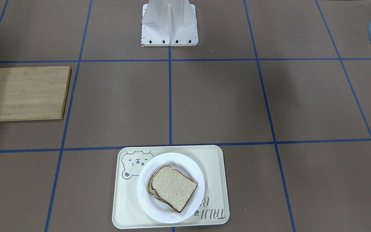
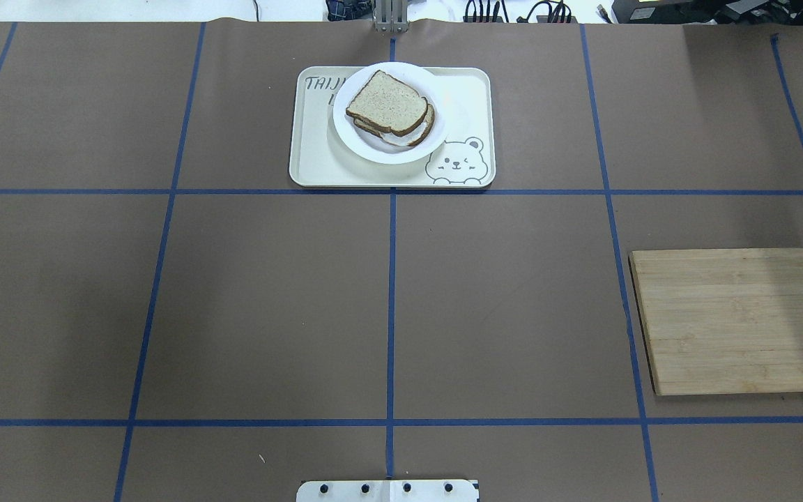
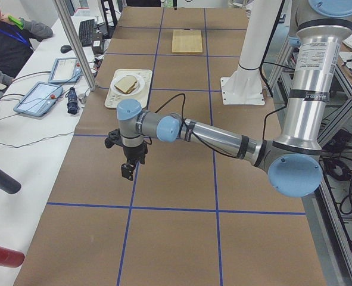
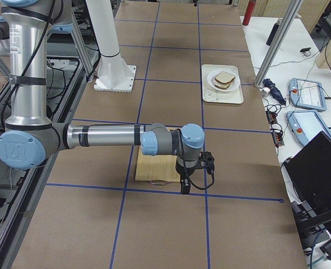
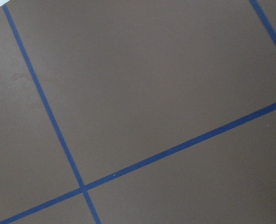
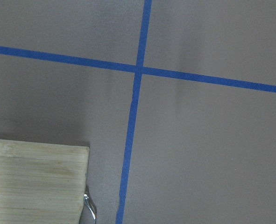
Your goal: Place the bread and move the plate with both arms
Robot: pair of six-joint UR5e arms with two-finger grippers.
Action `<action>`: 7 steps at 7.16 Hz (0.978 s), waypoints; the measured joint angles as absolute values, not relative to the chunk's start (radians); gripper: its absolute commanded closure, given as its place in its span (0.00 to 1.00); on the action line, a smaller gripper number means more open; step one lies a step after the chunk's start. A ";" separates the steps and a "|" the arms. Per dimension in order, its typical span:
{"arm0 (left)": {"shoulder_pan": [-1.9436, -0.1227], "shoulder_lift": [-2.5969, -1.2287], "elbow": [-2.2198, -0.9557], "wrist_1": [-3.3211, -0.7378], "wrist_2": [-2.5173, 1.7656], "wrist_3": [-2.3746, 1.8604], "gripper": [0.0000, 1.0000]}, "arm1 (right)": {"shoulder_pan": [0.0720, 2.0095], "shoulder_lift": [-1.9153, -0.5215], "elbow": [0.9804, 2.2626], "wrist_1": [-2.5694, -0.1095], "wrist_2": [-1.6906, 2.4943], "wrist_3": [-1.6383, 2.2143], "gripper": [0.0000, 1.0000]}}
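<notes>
A brown-papered worktop (image 2: 269, 314) gridded with blue tape carries everything. The left arm (image 3: 217, 138) and the right arm (image 4: 98, 136) reach out low over it at opposite ends. A bamboo cutting board (image 2: 736, 321) lies on the robot's right. The cream bear-print tray (image 2: 464, 97) sits far centre and holds the white plate (image 2: 373, 150). On the plate, the bread (image 2: 384, 103) rests atop a second slice. The left gripper (image 3: 127, 171) hangs over bare paper and the right gripper (image 4: 185, 185) by the board's edge; the left one is open, but I cannot tell whether the right one is released or clenched.

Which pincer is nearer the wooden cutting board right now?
Right. The right pincer hangs at the edge of the cutting board; the left pincer is over bare table at the opposite end.
</notes>
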State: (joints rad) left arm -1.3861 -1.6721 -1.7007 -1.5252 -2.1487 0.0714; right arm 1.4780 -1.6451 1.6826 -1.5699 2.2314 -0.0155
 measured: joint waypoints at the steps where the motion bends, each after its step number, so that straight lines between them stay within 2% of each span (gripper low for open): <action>1: -1.429 -1.641 -1.686 -1.532 -2.174 0.073 0.01 | 1.493 -1.649 1.690 -1.572 2.234 -0.019 0.00; 7: -1.535 -1.498 -1.703 -1.549 -2.305 0.075 0.01 | 1.525 -1.654 1.703 -1.577 2.233 -0.021 0.00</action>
State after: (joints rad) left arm -1.5353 -1.4977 -1.7032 -1.5491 -2.3052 0.0745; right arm 1.5245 -1.6537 1.7026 -1.5768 2.2335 -0.0215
